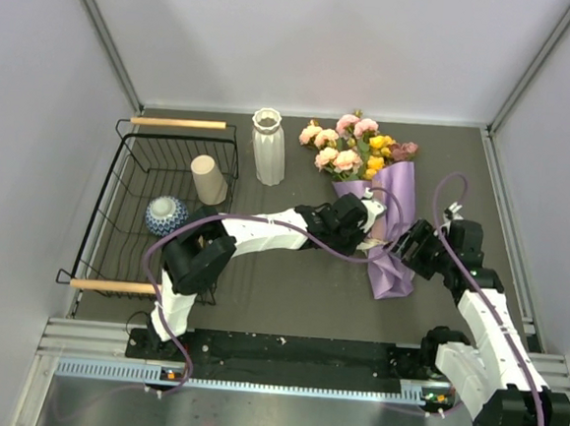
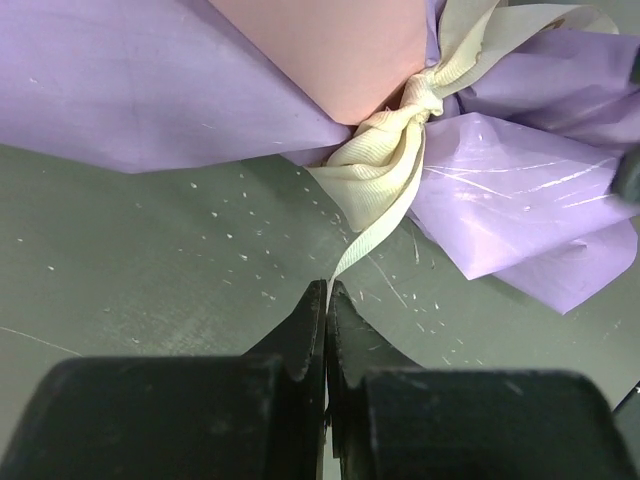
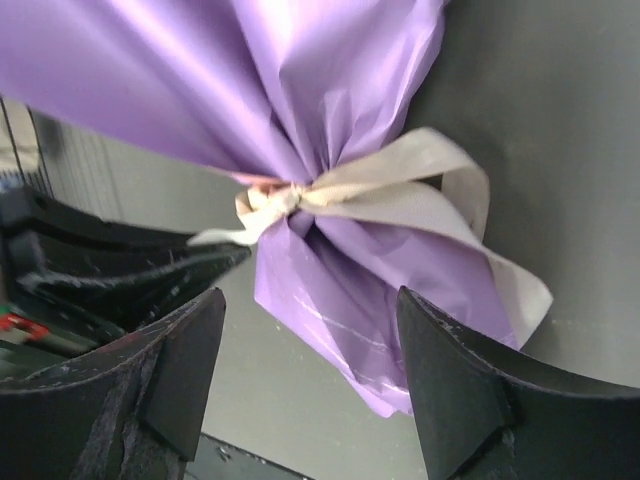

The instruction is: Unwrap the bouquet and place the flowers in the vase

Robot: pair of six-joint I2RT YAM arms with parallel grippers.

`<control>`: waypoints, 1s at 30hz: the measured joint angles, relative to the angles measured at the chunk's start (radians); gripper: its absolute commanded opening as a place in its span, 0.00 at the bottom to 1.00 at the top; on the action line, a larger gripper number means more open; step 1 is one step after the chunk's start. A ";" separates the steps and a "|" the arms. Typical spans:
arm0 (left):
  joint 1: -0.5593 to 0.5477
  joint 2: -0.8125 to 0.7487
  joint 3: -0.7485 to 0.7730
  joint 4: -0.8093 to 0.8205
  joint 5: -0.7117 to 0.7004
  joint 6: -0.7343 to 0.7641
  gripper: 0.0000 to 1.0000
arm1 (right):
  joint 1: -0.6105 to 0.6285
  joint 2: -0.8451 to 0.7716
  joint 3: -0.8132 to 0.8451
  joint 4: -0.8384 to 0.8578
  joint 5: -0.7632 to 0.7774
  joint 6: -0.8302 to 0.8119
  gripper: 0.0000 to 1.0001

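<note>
Left hand (image 2: 327, 325) pinched shut on the tail of the ribbon (image 2: 385, 170)

On the worktop (image 1: 289, 282) the bouquet (image 1: 391, 216) is laid flat, still wrapped. The vase (image 1: 267, 148) is stood upright near the blooms, to their left and not touching. The right hand (image 3: 308, 320) is spread and moving, raised to the right of the knot. Risk: the bouquet could be dragged rather than untied if the wrap is not pinned. No writing is seen.

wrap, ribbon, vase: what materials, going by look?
wrap: thin lilac sheet with a slight sheen and sharp creases, probably paper or film. ribbon: cream woven fabric, matte, fine ribbing visible. vase: white, ribbed, matte; ceramic or plastic, can't tell.
</note>
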 measured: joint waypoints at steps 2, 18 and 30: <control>0.000 0.000 0.000 -0.004 0.000 0.000 0.00 | -0.027 0.000 0.029 -0.003 0.023 0.017 0.71; 0.000 0.000 -0.021 -0.005 0.000 -0.004 0.00 | -0.267 0.056 -0.076 -0.035 0.111 0.317 0.63; 0.000 0.000 -0.028 -0.002 0.004 -0.004 0.00 | -0.267 0.060 -0.114 0.015 0.021 0.327 0.45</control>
